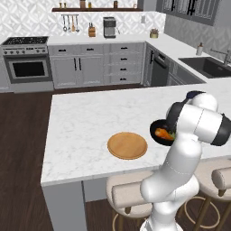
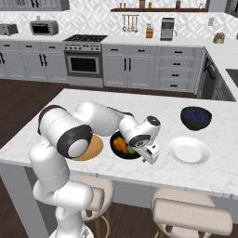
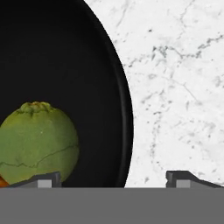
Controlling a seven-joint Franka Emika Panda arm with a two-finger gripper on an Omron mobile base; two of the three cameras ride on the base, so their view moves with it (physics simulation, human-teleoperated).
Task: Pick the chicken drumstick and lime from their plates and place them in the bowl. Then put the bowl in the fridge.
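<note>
The black bowl [image 2: 115, 137] sits near the front edge of the island, with the orange-brown chicken drumstick [image 2: 120, 144] and the green lime [image 3: 38, 141] inside it. My gripper [image 3: 116, 180] is open, low at the bowl's right side. The bowl's rim [image 3: 127, 131] runs between the two finger tips [image 3: 47, 179], one inside by the lime and one over the marble. From the left base view the drumstick [image 1: 164, 134] shows in the bowl [image 1: 155, 126], half behind my arm. The wooden plate [image 1: 127, 145] and the white plate [image 2: 188, 150] are bare. The fridge is out of view.
A dark blue bowl [image 2: 195, 117] stands behind the white plate. Stools [image 2: 190, 216] are tucked under the island's front edge. A stove [image 1: 27, 63] and grey cabinets line the back wall, and a sink [image 1: 210, 65] is set in the counter at the right.
</note>
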